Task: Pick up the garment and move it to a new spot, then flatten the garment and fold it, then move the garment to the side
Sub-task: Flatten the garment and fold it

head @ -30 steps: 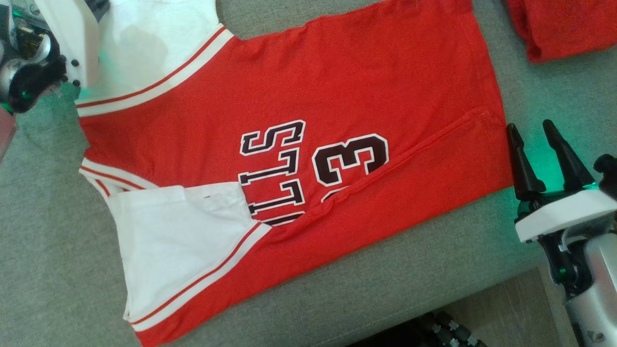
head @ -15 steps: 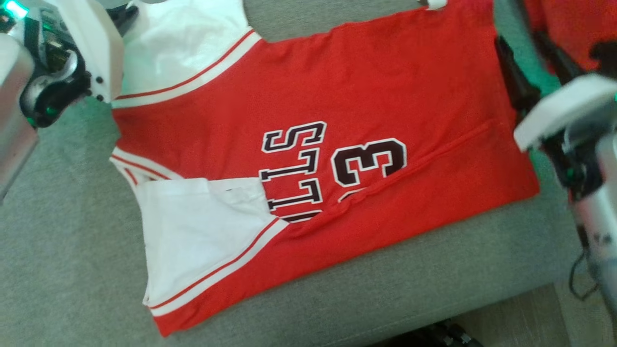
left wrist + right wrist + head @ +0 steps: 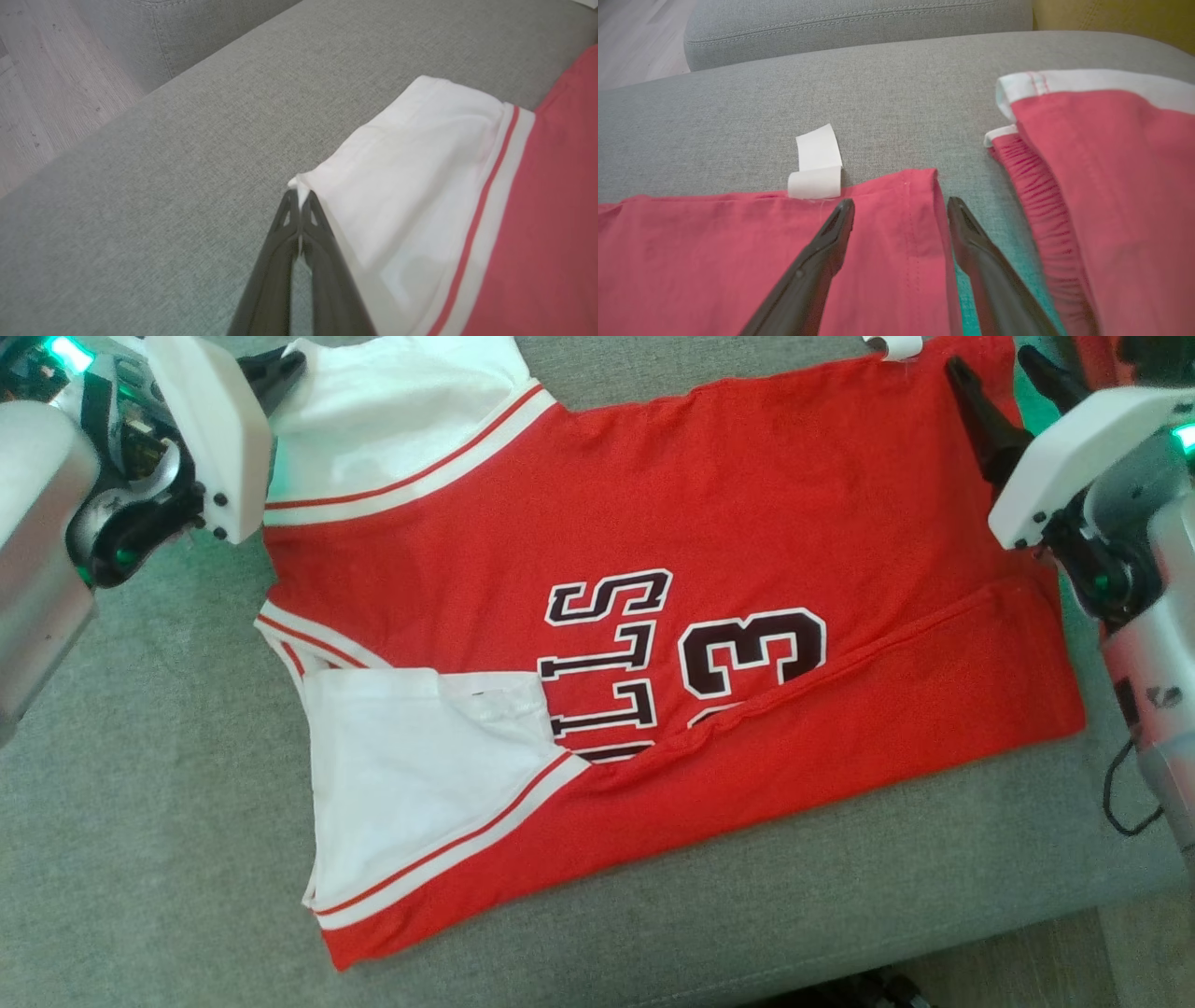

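Couch [image 3: 140,849] cushion, grey, is covered by the jersey [image 3: 747,504], laid flat with its near long side folded in. Its long axis is stretched from tool to tool: the top end lies at the left tool [image 3: 299,200], the hem [image 3: 920,233] at the right tool [image 3: 901,205]. A second red garment [image 3: 1111,196] is seen just beyond the right tool's outer finger. The left tool is clamped tight on a white sleeve [image 3: 420,154] corner. The right tool is spread wide, the hem corner lying between its fingers, ungripped; a closing pinch is judged to be needed before the far edge is folded. A white label [image 3: 815,163], with no writing that can be read, is seen just ahead of its inner finger. On the chest, lettering [image 3: 607,663] "LLS" and "3" can be read; the rest is hidden by the fold.
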You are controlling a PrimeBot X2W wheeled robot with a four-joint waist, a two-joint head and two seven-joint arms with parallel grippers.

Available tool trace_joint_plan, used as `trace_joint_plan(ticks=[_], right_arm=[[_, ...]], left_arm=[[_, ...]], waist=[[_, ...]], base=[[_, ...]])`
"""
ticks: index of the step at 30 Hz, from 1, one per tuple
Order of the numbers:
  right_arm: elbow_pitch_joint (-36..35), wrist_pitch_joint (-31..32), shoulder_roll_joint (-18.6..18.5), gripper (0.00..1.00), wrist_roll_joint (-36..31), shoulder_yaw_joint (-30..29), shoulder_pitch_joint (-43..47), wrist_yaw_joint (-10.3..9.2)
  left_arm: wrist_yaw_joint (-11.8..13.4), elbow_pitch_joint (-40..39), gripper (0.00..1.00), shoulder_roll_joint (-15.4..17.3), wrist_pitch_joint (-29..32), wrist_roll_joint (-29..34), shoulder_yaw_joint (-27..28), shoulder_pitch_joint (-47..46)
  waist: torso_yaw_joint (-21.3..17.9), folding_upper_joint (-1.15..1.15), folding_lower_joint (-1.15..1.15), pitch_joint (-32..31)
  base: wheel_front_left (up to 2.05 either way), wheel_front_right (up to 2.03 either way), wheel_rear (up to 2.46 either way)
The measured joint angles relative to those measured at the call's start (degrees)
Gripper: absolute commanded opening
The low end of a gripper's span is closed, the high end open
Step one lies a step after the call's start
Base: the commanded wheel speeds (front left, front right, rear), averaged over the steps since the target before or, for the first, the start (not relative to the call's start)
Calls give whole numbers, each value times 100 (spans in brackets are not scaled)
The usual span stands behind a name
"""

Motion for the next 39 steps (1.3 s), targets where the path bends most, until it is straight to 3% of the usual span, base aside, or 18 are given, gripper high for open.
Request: trace_joint_plan(ticks=[16,18,19,21,25,26,33,39], right_arm=[[619,-253,-18,100,455,666,-482,0],[645,-255,-24,91,482,697,-504,0],[676,-277,-31,91,510,724,-532,0],[715,-319,-53,73,546,764,-573,0],[864,-434,-110,6,554,840,-688,0],[914,-489,-129,0,566,876,-747,0],[1067,-716,-205,0,641,946,-931,0],[1137,-893,-333,0,761,956,-1066,0]], left_arm=[[0,49,0,-12,-109,-279,-365,-176],[0,49,0,-14,-110,-283,-389,-190],[0,49,0,-18,-127,-307,-405,-193],[0,48,0,-22,-157,-312,-432,-193],[0,46,0,-23,-210,-312,-460,-196],[0,46,0,-22,-250,-312,-478,-206],[-1,12,0,1,-814,68,-530,-360],[-1,127,0,4,-1647,573,-591,-506]], waist=[[92,0,0,-32],[100,0,0,-31],[110,0,0,-29],[129,0,0,-22],[170,0,0,9],[188,0,0,18],[228,0,0,22],[309,0,0,-24]], base=[[0,0,0],[0,0,0],[0,0,0],[0,0,0],[0,0,0],[0,0,0],[0,0,0],[0,0,0]])
